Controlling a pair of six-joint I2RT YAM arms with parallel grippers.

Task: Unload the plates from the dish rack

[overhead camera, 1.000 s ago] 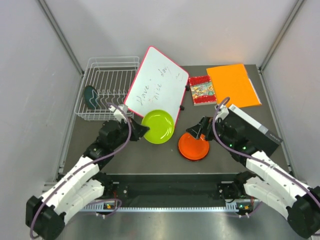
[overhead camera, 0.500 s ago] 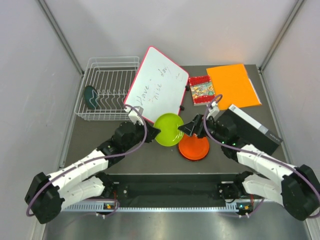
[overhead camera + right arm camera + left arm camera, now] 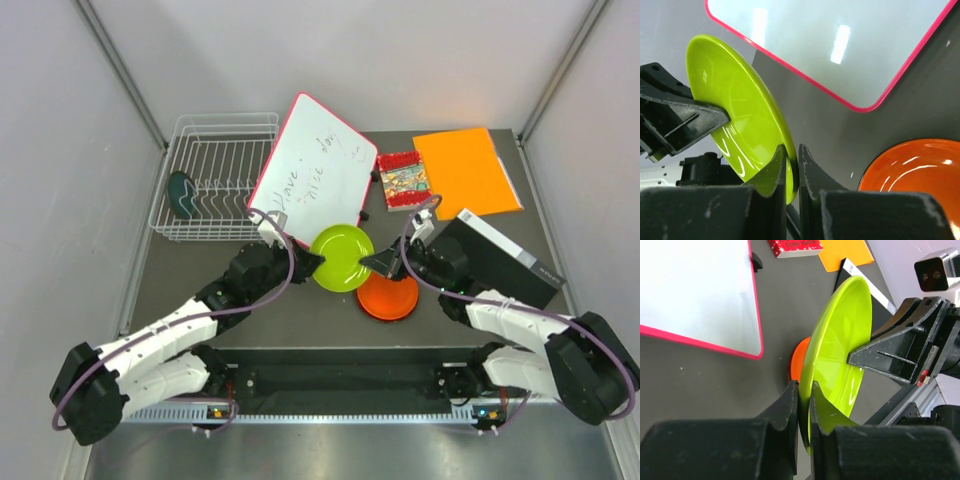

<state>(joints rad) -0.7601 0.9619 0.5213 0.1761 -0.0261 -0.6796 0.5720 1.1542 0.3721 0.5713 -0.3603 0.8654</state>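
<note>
Gripping the lime green plate at its left rim, the left end effector has its two fingers closed tight on the thin edge. The right end effector pinches the opposite rim of the same plate, its fingers also pressed together on it. So the plate hangs between the two end effectors, almost level, above the counter and just in front of the low corner of the pink-framed whiteboard. The orange plate lies flat on the counter, under the right end effector and just beside the green plate. The dark teal plate stands on its edge at the left side of the dish rack, well apart from both end effectors.
</note>
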